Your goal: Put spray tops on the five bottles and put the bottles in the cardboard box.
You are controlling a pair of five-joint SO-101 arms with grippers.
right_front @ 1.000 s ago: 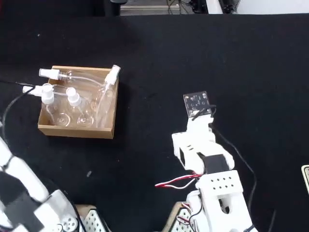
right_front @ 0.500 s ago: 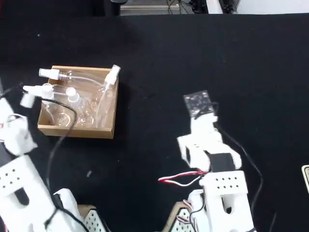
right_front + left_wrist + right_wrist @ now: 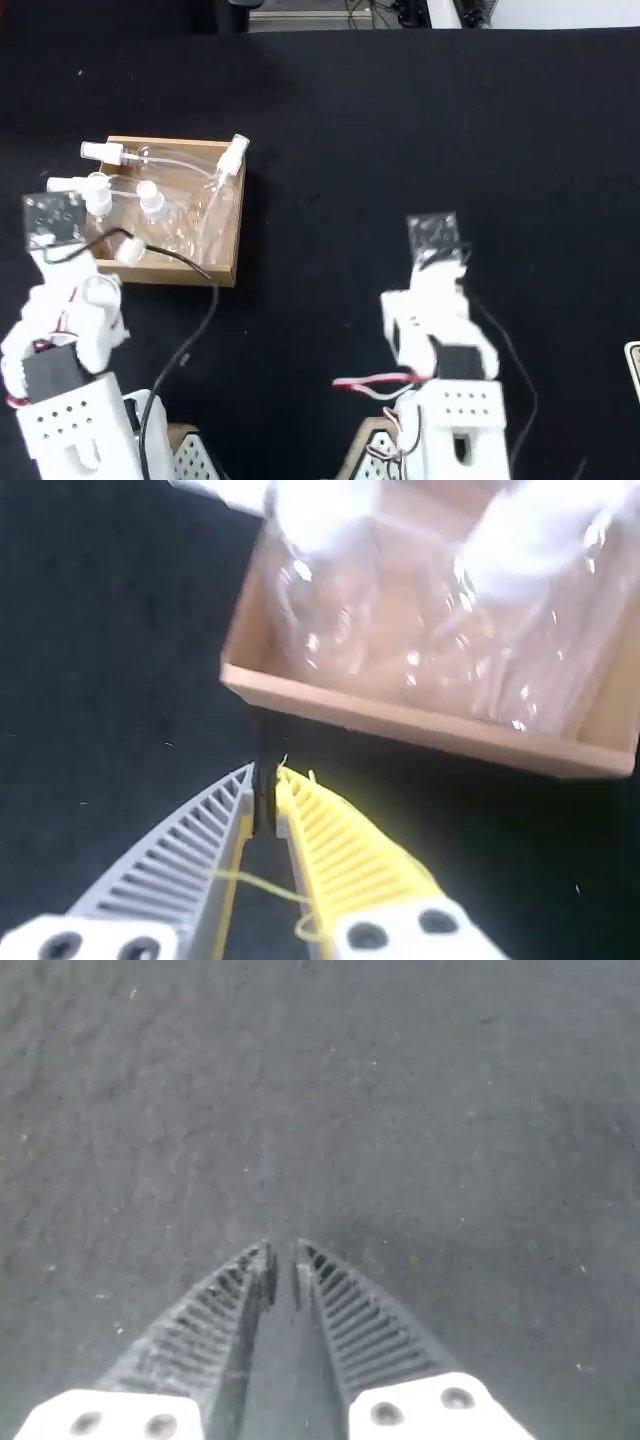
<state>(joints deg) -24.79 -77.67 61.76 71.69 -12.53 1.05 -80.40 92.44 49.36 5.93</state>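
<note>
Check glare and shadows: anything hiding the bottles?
Left wrist view: specular glints on the clear bottles in the cardboard box, spray tops washed white. High view: mild glints, bottles readable. Right wrist view: even light on the black cloth, no glare.

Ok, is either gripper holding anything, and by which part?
Nothing is held. The left gripper is shut and empty just outside the cardboard box; the right gripper is shut and empty over the black table.
</note>
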